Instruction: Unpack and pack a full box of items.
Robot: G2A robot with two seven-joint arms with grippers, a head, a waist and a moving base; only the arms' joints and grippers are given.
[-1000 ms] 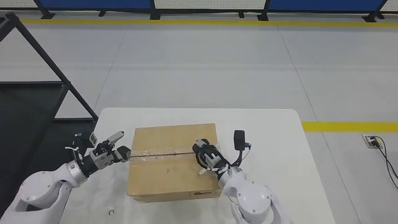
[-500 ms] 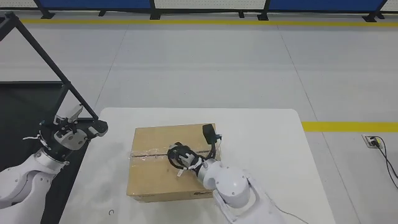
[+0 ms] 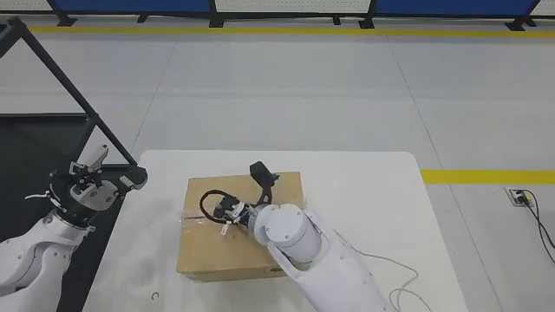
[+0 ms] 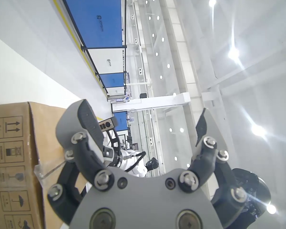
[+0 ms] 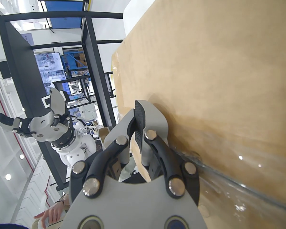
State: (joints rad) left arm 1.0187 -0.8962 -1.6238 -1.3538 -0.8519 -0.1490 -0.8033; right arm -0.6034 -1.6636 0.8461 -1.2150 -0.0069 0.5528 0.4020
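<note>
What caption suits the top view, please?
Shut right gripper at the cardboard box's taped seam; open left gripper held aside.

Bright, even overhead light; ceiling lamps (image 4: pixel 233 54) flare into streaks, tape (image 5: pixel 240 187) on the box (image 5: pixel 217 60) glints, wrist views bow hard at edges.

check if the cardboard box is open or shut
Shut. The cardboard box has its top lying flat and closed, with clear tape running along the seam across the middle of the top.
</note>
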